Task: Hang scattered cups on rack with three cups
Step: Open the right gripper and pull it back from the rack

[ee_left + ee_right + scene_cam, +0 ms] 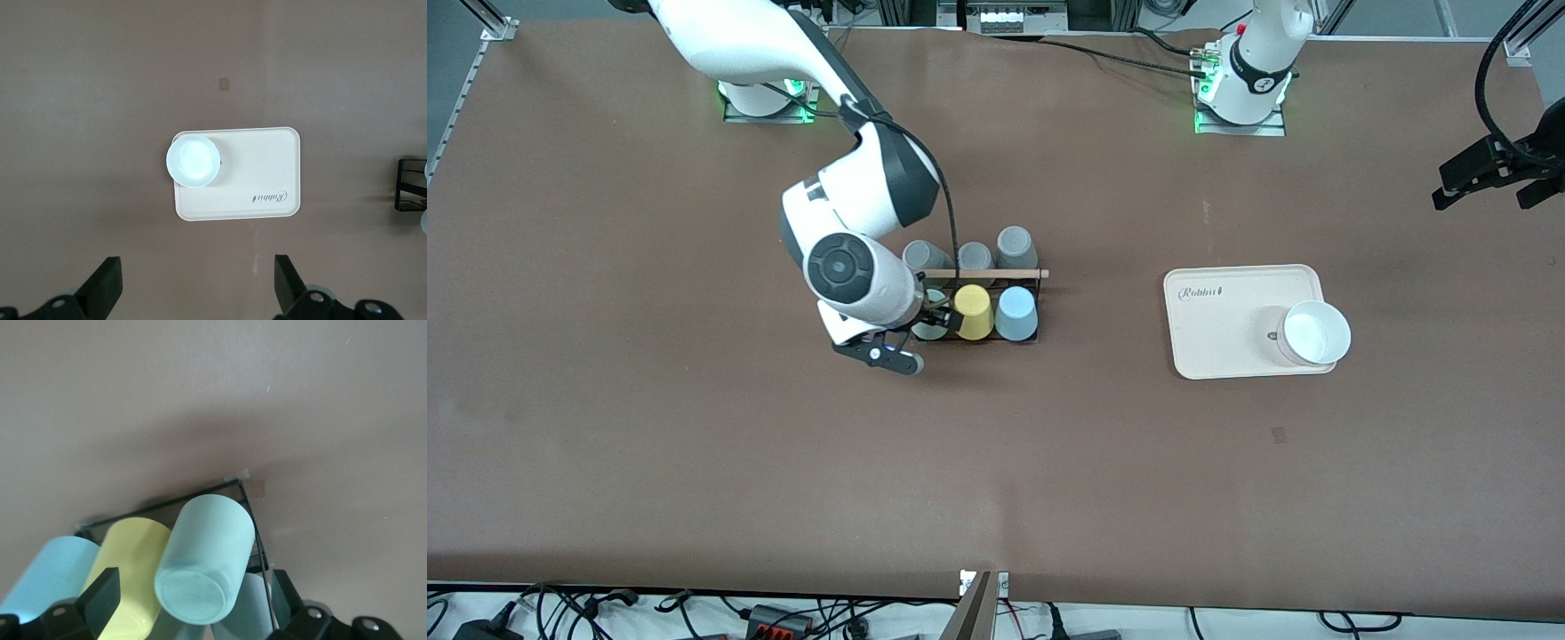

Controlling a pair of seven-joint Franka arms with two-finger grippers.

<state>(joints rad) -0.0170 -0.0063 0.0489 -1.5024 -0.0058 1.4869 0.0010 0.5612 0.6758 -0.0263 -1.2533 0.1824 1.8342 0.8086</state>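
The black wire rack (983,273) with its wooden rod stands mid-table. Its row nearer the camera holds the pale mint green cup (930,331), a yellow cup (973,311) and the light blue cup (1016,313), all upside down. My right gripper (932,318) is over the mint cup. In the right wrist view the mint cup (207,557) sits base-up between the spread fingers (100,597) of that gripper (193,600), which do not touch it; the light blue cup (50,577) is beside the yellow one. My left gripper (1489,191) waits open in the air at the left arm's end of the table.
Three grey cups (1016,246) fill the rack's row farther from the camera. A beige tray (1227,302) with a white mug (1314,332) lies toward the left arm's end; both show in the left wrist view, tray (260,167) and mug (193,160).
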